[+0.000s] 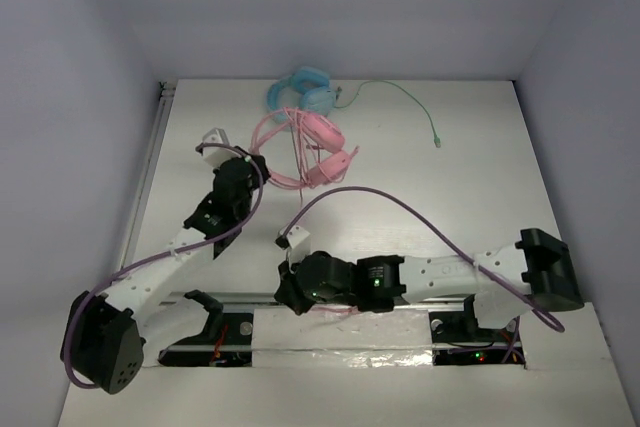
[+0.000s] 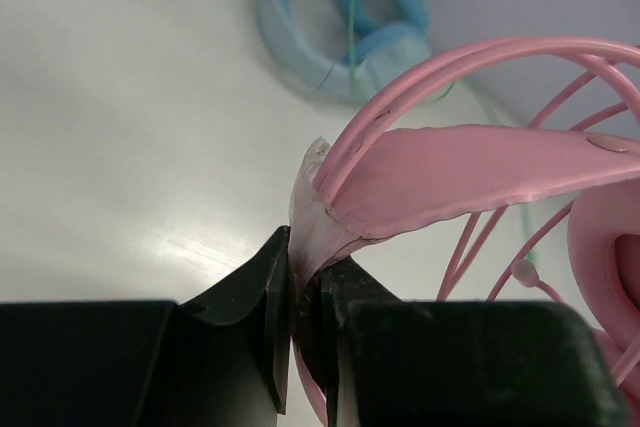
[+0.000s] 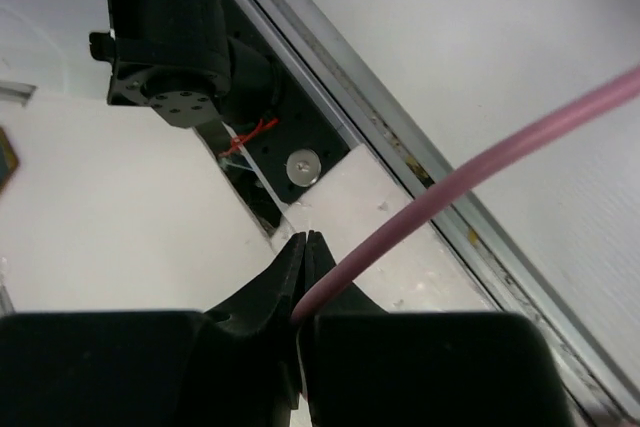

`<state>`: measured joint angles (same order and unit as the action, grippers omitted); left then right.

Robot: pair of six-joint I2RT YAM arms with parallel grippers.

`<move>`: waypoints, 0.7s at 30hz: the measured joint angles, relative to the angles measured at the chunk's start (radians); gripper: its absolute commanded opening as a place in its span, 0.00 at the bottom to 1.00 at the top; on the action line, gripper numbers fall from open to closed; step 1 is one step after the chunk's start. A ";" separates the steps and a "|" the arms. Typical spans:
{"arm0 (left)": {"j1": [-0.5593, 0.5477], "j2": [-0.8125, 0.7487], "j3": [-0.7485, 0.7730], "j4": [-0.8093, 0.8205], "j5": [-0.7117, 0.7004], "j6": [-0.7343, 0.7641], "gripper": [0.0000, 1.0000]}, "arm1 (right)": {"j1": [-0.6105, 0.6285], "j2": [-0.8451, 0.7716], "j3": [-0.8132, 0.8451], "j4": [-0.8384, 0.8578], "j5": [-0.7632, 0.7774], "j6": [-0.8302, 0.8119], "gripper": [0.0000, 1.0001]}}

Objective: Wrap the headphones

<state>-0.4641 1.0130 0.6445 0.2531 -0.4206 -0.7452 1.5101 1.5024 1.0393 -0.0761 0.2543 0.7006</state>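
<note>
The pink headphones [image 1: 315,142] are held up over the back middle of the table. My left gripper [image 1: 255,162] is at their left side and shut on the end of the pink headband [image 2: 470,172], its jaws [image 2: 305,267] pinching the pale band; a pink ear cup [image 2: 612,247] shows at the right edge. My right gripper [image 1: 290,297] is low at the table's front edge. In the right wrist view its jaws [image 3: 305,242] are shut on the pink cable [image 3: 455,187], which runs up and right from them toward the table.
Light blue headphones [image 1: 300,90] with a green cable [image 1: 410,102] lie just behind the pink ones and show in the left wrist view [image 2: 340,17]. A metal rail [image 3: 400,152] and the left arm's base [image 3: 175,42] are close to my right gripper. White walls enclose the table.
</note>
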 measured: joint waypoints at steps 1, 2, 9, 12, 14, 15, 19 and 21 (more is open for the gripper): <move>-0.027 0.004 -0.014 -0.006 -0.026 0.014 0.00 | 0.003 -0.005 0.019 -0.040 0.001 -0.014 0.00; -0.055 0.008 -0.031 -0.012 -0.051 0.032 0.00 | 0.003 -0.010 0.040 -0.082 0.002 -0.029 0.00; -0.170 0.010 -0.147 -0.072 -0.112 0.130 0.00 | -0.006 -0.085 0.138 -0.346 0.059 -0.146 0.00; -0.209 -0.006 -0.182 -0.122 -0.108 0.156 0.00 | -0.034 -0.127 0.148 -0.422 0.061 -0.189 0.00; -0.233 -0.022 -0.190 -0.164 -0.100 0.168 0.00 | -0.061 -0.142 0.151 -0.471 0.065 -0.216 0.00; -0.248 -0.033 -0.190 -0.186 -0.089 0.174 0.00 | -0.076 -0.143 0.153 -0.492 0.067 -0.227 0.00; -0.278 -0.072 -0.190 -0.232 -0.042 0.189 0.00 | -0.137 -0.153 0.154 -0.567 0.067 -0.283 0.00; -0.288 -0.075 -0.183 -0.249 -0.019 0.195 0.00 | -0.171 -0.166 0.154 -0.592 0.063 -0.310 0.00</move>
<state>-0.7517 0.9382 0.4610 0.0040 -0.4397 -0.5507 1.3392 1.3361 1.1934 -0.6682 0.3168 0.3908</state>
